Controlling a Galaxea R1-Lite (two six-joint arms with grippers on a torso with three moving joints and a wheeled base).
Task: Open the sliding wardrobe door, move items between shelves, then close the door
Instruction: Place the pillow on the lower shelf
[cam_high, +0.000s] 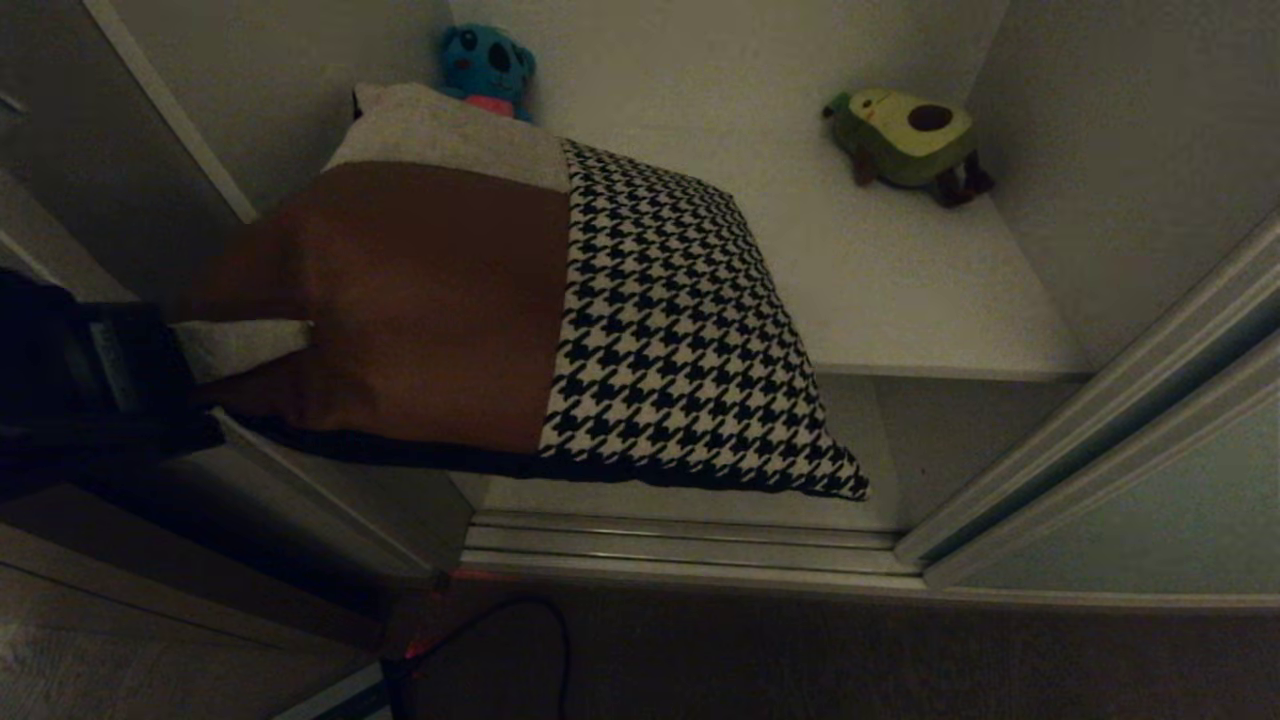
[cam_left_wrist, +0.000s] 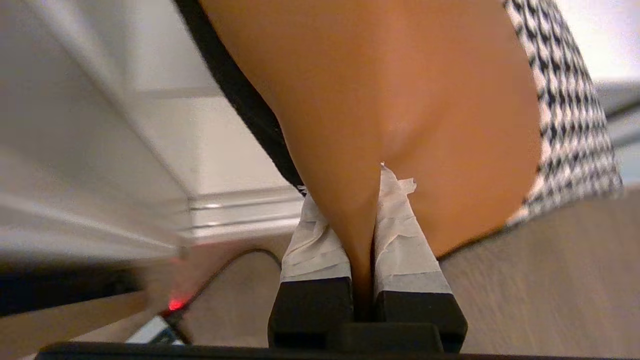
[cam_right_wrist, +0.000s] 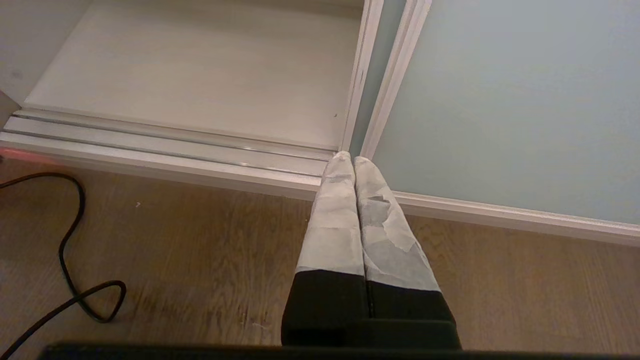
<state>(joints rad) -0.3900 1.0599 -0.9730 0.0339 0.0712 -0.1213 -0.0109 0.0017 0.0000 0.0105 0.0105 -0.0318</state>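
Note:
The cushion (cam_high: 520, 310), patched in brown, beige and houndstooth with a black underside, is held tilted in the wardrobe opening. Its far edge reaches over the white shelf (cam_high: 900, 290). Its near corner hangs past the shelf's front edge. My left gripper (cam_high: 250, 345) comes in from the left and is shut on the cushion's brown part (cam_left_wrist: 400, 90). In the left wrist view the left gripper (cam_left_wrist: 345, 180) pinches a fold of brown fabric between its taped fingers. The sliding wardrobe door (cam_high: 1150, 510) (cam_right_wrist: 510, 100) stands slid to the right. My right gripper (cam_right_wrist: 354, 161) hangs shut and empty above the wooden floor, by the door's edge.
A blue plush toy (cam_high: 487, 65) sits at the back of the shelf behind the cushion, and an avocado plush (cam_high: 908, 135) at the back right. The bottom board (cam_right_wrist: 200, 75) lies behind the floor track (cam_high: 680, 545). A black cable (cam_right_wrist: 65, 270) loops on the floor.

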